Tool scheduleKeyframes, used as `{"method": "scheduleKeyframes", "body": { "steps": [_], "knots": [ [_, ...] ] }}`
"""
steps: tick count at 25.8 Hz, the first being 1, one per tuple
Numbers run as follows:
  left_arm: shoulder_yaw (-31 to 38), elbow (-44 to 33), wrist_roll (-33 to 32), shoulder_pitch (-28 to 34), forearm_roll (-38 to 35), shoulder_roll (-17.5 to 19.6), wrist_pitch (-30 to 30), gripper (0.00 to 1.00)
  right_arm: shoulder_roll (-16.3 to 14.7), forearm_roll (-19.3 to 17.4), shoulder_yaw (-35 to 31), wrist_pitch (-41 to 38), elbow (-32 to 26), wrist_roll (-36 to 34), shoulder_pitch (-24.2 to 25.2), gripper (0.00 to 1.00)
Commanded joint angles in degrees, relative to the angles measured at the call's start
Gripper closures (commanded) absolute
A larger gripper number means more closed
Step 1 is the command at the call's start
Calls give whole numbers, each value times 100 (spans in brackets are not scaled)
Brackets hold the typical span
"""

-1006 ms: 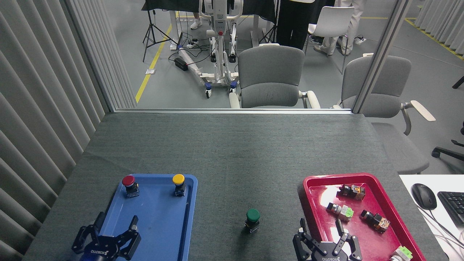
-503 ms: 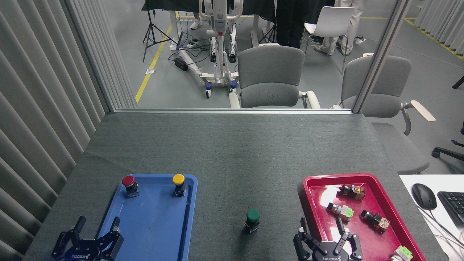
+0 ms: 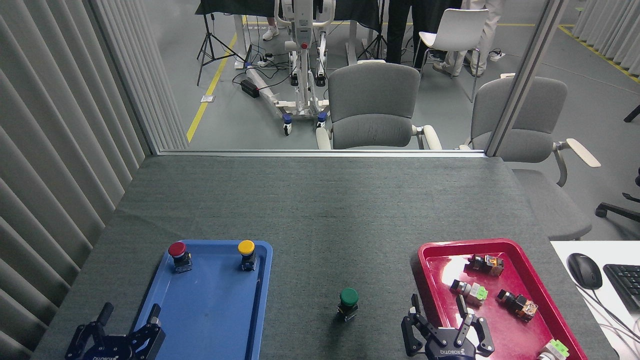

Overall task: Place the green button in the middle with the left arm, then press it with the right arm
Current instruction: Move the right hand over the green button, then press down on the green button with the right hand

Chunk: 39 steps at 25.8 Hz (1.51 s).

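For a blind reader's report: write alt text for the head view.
A green button stands on grey cloth between a blue tray and a red tray. Open grippers, left and right, sit at the near edge.

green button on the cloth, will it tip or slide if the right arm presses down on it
The green button stands upright on a small blocky base with a wider cap on top, so an off-centre push could probably tip it. The grey cloth looks felt-like, so sliding seems unlikely. It looks rigid.
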Motion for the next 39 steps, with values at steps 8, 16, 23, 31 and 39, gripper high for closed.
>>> {"method": "scheduleKeyframes", "body": {
  "steps": [8, 16, 23, 31, 39],
  "knots": [
    [1, 65, 0, 1, 4, 38, -16, 1, 187, 87, 480, -122, 244, 232, -463, 84],
    [1, 74, -9, 1, 4, 64, -8, 1, 275, 184, 867, -104, 1044, 443, -929, 97],
    [1, 109, -9, 1, 12, 55, -8, 1, 345, 184, 1157, -175, 1369, 443, -1026, 96],
    [1, 162, -9, -17, 12, 55, -8, 1, 495, 184, 1253, -34, 1571, 646, -1166, 94],
    [1, 170, -9, -17, 4, 55, -8, 1, 512, 184, 1253, 45, 1764, 654, -1193, 94]
  ]
}}
